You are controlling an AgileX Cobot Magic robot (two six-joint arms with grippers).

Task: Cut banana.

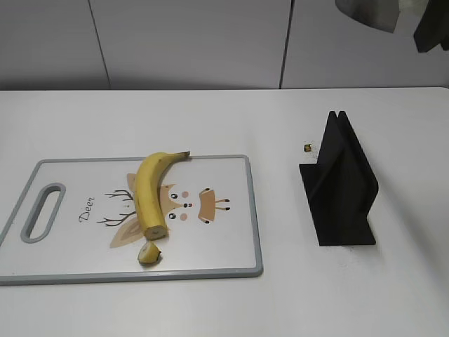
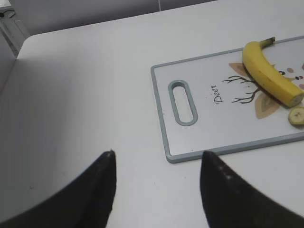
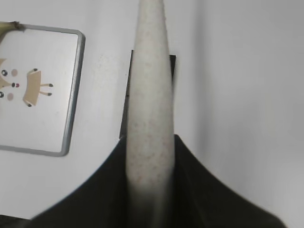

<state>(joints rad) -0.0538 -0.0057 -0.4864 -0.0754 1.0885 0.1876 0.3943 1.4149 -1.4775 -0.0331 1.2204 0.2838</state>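
The banana [image 1: 151, 191] lies on the cutting board [image 1: 224, 232], dark stem toward the back, flat cut face toward the front. A small cut-off stub [image 1: 149, 254] lies just in front of the cut face. Both show in the left wrist view, banana [image 2: 267, 71] and stub [image 2: 297, 115]. My left gripper [image 2: 156, 154] is open and empty over bare table, left of the board's handle end [image 2: 183, 102]. My right gripper [image 3: 149, 140] is shut on a pale speckled knife handle [image 3: 149, 71], held high above the black stand [image 3: 126, 99]. It shows at the top right of the exterior view [image 1: 429, 28].
The black knife stand [image 1: 340, 186] sits on the white table to the right of the board. A small dark object [image 1: 307, 147] lies just behind the stand's left side. A grey wall runs along the back of the table.
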